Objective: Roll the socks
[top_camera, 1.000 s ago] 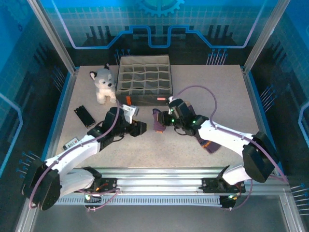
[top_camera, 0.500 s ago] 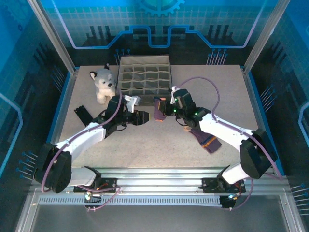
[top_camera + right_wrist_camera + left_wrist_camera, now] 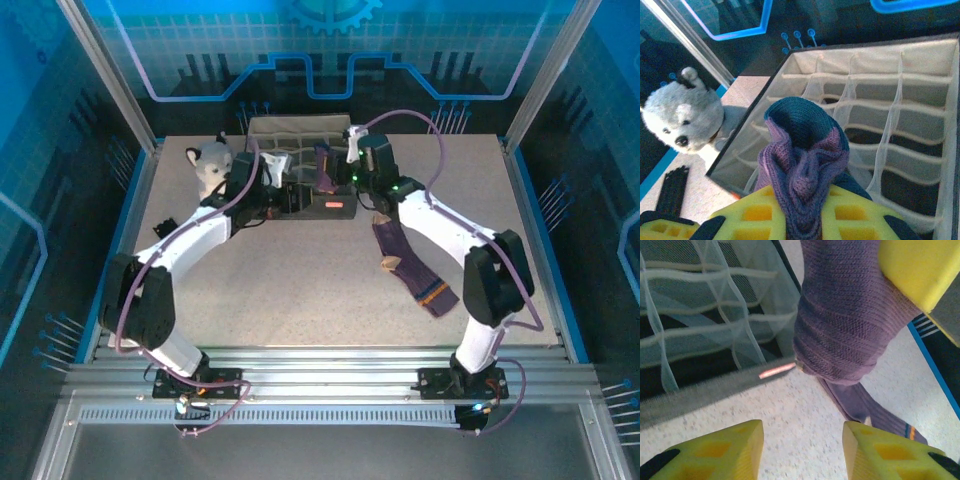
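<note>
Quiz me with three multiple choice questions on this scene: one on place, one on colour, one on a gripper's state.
1. Where is the unrolled purple sock? A) in the organizer B) flat on the table C) on the plush husky
2. What colour tops the bundled sock? A) tan B) white C) dark blue
3. The left gripper is: A) open, empty B) shut on a sock C) shut on the husky
Key: B, it lies stretched out on the table; C, a dark blue fold caps the bundle in the right gripper; A, its fingers stand apart over bare table.
</note>
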Controlling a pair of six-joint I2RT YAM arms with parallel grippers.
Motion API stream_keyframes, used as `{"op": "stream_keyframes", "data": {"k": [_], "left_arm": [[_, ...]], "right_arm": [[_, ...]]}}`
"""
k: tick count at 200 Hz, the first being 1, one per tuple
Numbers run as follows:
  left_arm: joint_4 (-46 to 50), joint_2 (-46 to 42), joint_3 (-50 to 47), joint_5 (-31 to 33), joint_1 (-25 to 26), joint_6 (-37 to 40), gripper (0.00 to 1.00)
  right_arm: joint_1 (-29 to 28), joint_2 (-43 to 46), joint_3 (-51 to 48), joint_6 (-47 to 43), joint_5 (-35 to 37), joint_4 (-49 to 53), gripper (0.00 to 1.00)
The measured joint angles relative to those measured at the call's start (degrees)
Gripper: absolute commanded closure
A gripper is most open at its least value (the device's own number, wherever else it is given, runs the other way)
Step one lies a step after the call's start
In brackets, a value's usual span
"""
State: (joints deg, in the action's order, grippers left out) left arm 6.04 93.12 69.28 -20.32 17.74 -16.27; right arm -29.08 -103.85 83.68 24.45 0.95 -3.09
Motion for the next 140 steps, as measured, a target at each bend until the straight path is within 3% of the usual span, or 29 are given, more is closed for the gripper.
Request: {"op": "stream_keyframes", "data": {"k": [74,140], "left_arm": [[3.45,12.96,12.59,0.85,-0.33,1.84,0.61],[6.43,16.85,13.53,2.97,-0.33,5.35,0.61]], "right_arm": [[2.56,-17.4,14.01,-10.91,-0.63,-4.72,1.0],[5.6,-23.1,19.19,-15.17,-1.29,-9.44,1.0]]}}
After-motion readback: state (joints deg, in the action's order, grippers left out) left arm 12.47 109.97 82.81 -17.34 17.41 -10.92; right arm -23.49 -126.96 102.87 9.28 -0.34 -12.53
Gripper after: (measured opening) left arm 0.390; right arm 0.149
